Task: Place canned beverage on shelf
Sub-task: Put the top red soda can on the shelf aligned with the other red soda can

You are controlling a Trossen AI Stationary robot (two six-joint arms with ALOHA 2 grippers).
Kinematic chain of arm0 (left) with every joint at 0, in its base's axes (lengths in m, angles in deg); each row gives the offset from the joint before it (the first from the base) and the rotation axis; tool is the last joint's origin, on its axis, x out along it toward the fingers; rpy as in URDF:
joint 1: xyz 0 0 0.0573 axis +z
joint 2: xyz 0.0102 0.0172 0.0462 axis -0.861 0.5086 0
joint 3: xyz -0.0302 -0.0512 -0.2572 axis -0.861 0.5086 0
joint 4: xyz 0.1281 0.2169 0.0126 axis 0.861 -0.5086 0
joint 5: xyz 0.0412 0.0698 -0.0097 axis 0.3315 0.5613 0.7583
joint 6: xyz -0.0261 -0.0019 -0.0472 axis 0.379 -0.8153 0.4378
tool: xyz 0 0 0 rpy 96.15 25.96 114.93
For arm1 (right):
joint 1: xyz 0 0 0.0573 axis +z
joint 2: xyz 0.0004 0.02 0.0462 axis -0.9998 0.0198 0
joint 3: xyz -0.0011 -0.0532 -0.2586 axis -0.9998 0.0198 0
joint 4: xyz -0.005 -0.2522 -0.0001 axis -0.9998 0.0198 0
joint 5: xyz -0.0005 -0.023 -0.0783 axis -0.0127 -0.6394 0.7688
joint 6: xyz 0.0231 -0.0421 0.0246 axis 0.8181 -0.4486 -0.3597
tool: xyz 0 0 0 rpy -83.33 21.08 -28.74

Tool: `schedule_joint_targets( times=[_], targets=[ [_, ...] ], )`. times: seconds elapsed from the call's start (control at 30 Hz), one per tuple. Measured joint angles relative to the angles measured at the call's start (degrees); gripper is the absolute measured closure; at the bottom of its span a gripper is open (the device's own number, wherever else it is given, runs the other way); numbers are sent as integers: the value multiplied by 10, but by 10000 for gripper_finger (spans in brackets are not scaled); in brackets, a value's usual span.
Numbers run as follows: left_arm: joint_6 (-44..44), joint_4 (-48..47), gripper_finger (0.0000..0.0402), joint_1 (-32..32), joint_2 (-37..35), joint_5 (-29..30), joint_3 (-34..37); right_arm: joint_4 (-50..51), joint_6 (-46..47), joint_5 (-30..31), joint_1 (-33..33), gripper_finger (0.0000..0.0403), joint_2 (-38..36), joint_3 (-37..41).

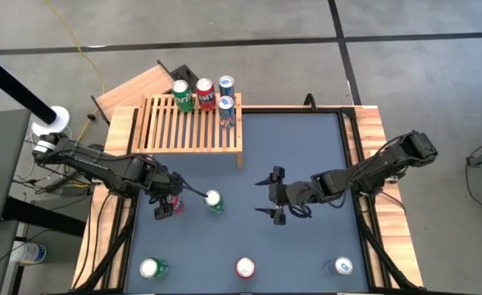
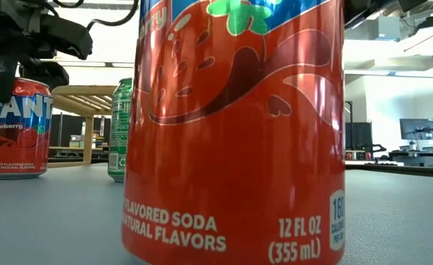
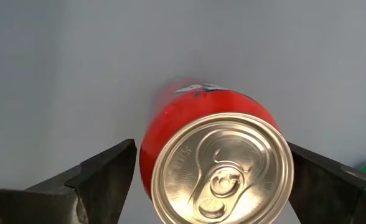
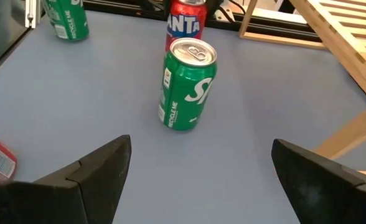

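A: Where is the red Fanta can (image 3: 217, 158) found?
B: Upright on the grey table (image 1: 306, 147), between the spread, untouching fingers of the left gripper (image 1: 166, 204). A green can (image 1: 214, 201) stands just beside it.

A: And the shelf (image 1: 192, 127)?
B: At the table's far edge, four cans (image 1: 204, 94) grouped on its slats.

A: The right gripper (image 1: 275, 196)?
B: Held wide open mid-table, empty. Three more cans (image 1: 245, 267) are lined along the near edge.

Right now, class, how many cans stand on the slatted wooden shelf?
4, three at the shelf's back edge: a green can, a red can and a blue can, with a second blue can just in front of it. None looks hidden.
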Motion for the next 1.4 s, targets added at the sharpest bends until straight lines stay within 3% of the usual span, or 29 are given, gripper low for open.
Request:
schedule_joint_targets(
  times=[0.53, 0.8, 1.07, 1.4],
  targets=[
    [50, -40, 44, 59, 0, -26, -85, -2, 1, 0, 0, 23, 0, 0],
    [169, -71, 44, 85, 0, -71, -108, -2, 4, 0, 0, 23, 0, 0],
    [249, -136, 45, 90, 0, -29, -108, -2, 4, 0, -1, 23, 0, 0],
    [309, -115, 45, 70, 23, -31, -108, -1, 4, 0, 0, 23, 0, 0]
  ],
)
